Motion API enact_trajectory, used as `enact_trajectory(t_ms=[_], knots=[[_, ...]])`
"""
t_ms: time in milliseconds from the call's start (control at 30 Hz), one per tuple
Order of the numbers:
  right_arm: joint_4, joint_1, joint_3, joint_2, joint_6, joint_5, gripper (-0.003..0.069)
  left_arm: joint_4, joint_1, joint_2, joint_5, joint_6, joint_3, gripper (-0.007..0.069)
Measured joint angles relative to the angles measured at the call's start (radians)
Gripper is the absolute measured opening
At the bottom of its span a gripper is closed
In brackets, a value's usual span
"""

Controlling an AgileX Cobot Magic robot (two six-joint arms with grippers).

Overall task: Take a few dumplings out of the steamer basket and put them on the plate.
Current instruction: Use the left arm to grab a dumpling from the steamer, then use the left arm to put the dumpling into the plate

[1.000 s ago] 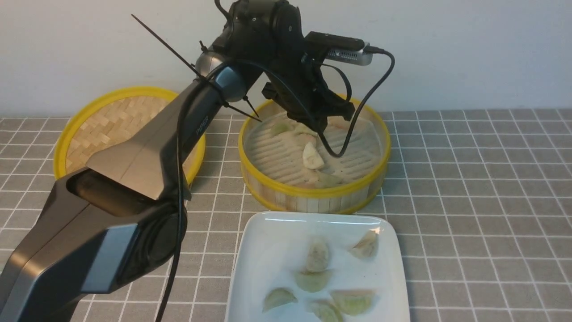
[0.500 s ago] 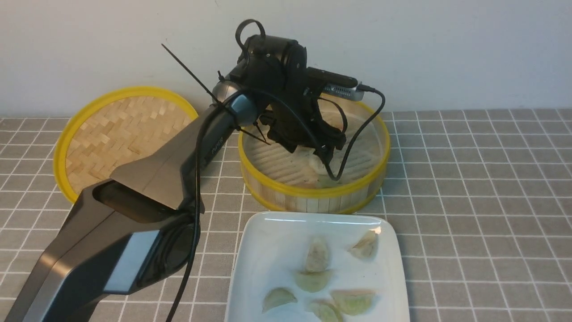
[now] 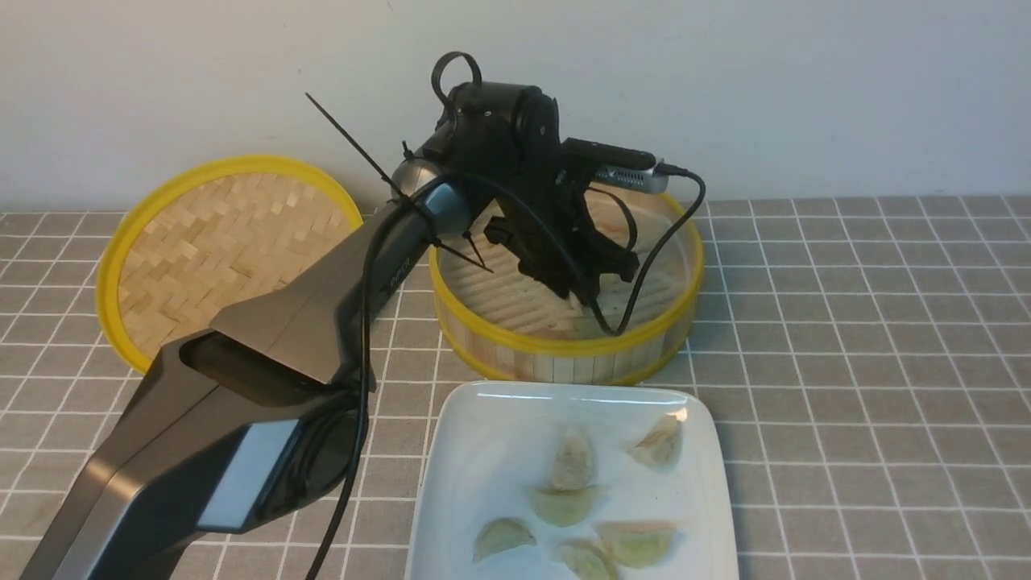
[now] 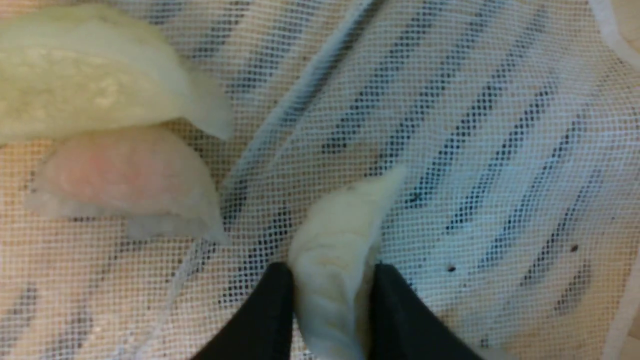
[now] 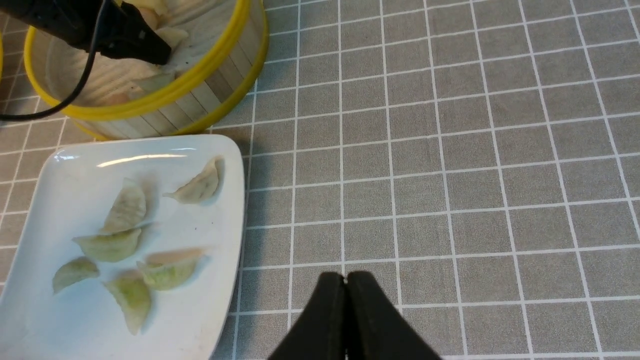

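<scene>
The left jaws were clamped on an off-white, pleated dumpling (image 4: 332, 280), pinching its two flanks, inside the steamer basket (image 3: 564, 348). A fine white mesh liner (image 4: 450, 150) covered the ribbed slat floor beneath them. A pale crescent (image 4: 100, 95) and a pinkish crescent (image 4: 125, 185), both soft-looking, lay side by side near the jaws. The basket's yellow rim and upright slatted wall ringed the jaws, and the liner on their other side was bare.

The glossy white plate (image 3: 483, 419), rounded-square with a shallow rim, sat on the robot's side of the left jaws, near the basket. It carried six greenish dumplings (image 3: 564, 503).

The right jaws were pressed together, holding nothing, above the grey tiled worktop (image 5: 450, 175). The plate's edge lay to their left, with open worktop ahead and to their right.
</scene>
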Motion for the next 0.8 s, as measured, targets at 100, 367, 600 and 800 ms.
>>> enact_trajectory(t_ms=[100,367,600,800], knots=[[0.002,0.0,0.0,0.0,0.0,0.0,-0.0012,-0.05,0.0,-0.005,0.002,0.046,0.0,0.0167],[0.006,0.0,0.0,0.0,-0.015,-0.001,-0.0012,-0.057,0.0,-0.17,0.009,0.065,0.013,0.0167],[0.076,0.0,-0.016,0.067,-0.057,-0.032,-0.0012,-0.021,0.0,-0.514,0.008,0.065,0.335,0.0167],[0.302,0.0,-0.122,0.366,-0.307,-0.033,-0.0012,0.026,0.0,-0.871,0.009,0.065,0.779,0.0167]])
